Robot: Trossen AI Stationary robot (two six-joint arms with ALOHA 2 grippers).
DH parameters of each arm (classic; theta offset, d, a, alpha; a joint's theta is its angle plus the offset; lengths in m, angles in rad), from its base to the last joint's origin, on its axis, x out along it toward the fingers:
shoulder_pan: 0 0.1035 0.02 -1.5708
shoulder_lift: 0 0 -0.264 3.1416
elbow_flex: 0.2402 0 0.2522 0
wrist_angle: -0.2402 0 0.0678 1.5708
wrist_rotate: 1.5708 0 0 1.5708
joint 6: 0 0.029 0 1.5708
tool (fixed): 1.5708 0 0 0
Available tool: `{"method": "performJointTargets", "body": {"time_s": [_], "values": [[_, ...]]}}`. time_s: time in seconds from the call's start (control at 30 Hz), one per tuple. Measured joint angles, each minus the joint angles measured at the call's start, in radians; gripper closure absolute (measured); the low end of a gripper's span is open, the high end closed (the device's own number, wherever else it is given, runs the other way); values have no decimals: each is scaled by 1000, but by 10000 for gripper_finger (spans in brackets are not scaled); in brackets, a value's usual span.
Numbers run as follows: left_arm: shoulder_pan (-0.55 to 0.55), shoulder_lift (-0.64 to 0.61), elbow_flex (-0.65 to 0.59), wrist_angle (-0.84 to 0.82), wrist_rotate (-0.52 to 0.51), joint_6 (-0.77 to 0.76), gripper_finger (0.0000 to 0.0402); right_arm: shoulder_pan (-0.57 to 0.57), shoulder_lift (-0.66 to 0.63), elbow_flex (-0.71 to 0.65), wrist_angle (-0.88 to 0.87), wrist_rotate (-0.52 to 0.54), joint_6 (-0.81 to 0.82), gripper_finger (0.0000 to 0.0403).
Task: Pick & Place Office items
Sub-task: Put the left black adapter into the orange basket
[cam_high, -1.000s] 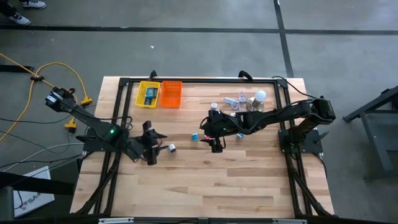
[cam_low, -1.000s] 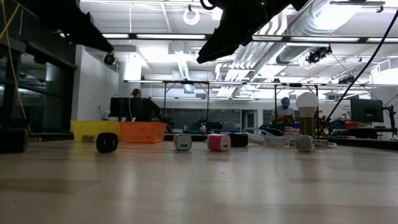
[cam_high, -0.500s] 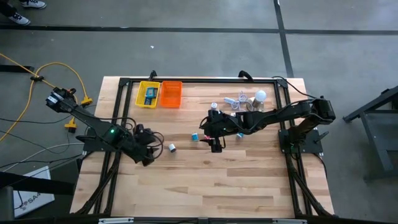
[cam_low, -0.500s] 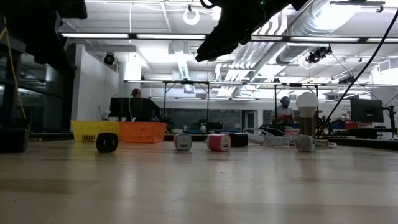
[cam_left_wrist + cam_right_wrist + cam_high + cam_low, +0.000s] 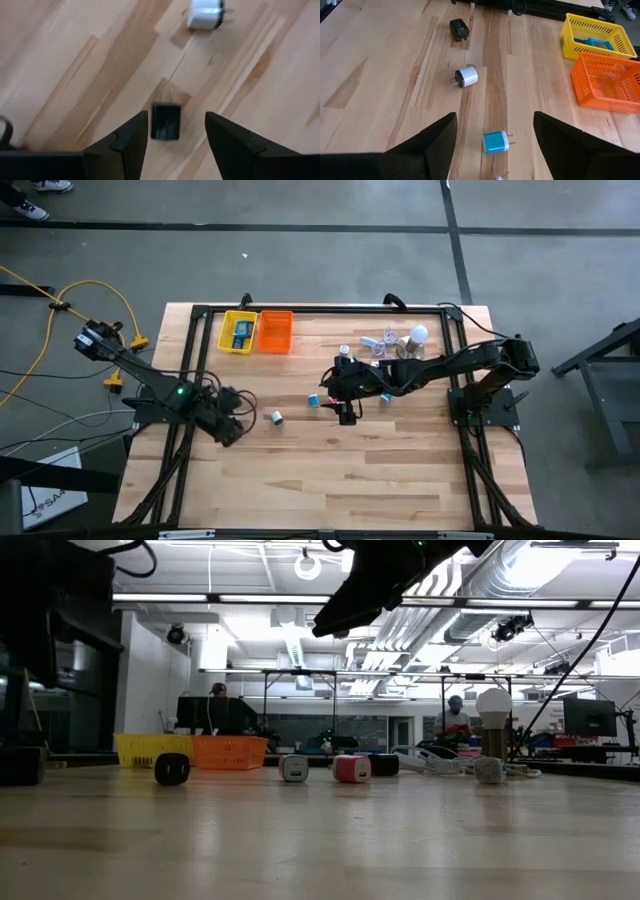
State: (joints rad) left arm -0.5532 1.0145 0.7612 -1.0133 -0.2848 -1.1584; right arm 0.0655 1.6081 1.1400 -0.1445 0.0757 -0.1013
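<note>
A small black plug [image 5: 165, 121] lies flat on the wooden table [image 5: 380, 470], right below the left gripper [image 5: 175, 132], whose fingers stand apart around nothing. Just beyond it sits a white plug [image 5: 205, 13]. Further along, a blue plug [image 5: 495, 142] rests under the right gripper [image 5: 492, 137], spread wide and empty. Yellow basket [image 5: 238, 332] and orange basket [image 5: 276, 332] stand at the table's far edge. No lettering I can read anywhere.

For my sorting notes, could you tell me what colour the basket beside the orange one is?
Yellow plastic mesh basket, clearest in the right wrist view.
</note>
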Motion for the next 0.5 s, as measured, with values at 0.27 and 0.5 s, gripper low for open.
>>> {"method": "performJointTargets", "body": {"time_s": [0.27, 0.5], "values": [[-8, 69, 0, -22, 77, -61, 211, 0, 0, 0, 0, 0, 0, 152], [-8, 141, 0, 12, 124, -79, 211, 0, 0, 0, -1, 0, 0, 152]]}}
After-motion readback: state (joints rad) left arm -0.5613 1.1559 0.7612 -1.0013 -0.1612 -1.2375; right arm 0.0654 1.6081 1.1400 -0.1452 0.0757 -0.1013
